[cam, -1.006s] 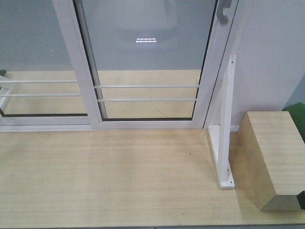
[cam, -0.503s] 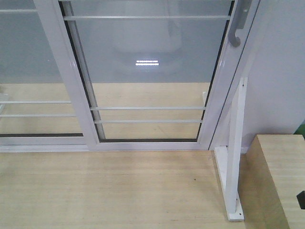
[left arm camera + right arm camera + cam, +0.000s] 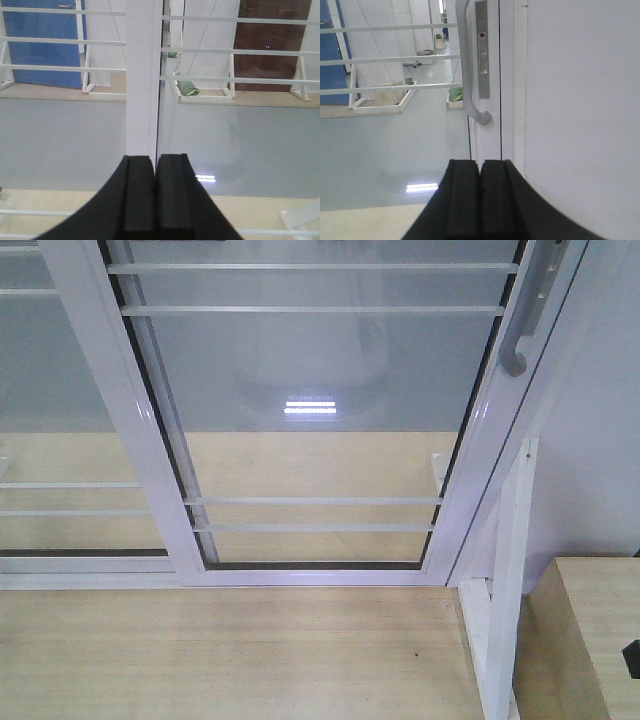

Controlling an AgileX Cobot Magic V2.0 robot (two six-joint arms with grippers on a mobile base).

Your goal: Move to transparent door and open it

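— Front view?
— The transparent door (image 3: 320, 420) fills it, with the handle (image 3: 522, 335) on its right stile.
— Left wrist?
— The left gripper (image 3: 155, 200) is clenched, empty, and facing a white stile (image 3: 142, 75).
— Right wrist?
— The right gripper (image 3: 480, 200) is clenched and empty; the handle is ahead, apart.

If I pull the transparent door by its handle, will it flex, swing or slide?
The transparent door likely slides, not swings: its frame overlaps the neighbouring panel along a floor rail. Metal-framed glass looks rigid and probably heavy, so expect steady resistance. The handle looks smooth and curved; a grip might slip along it.
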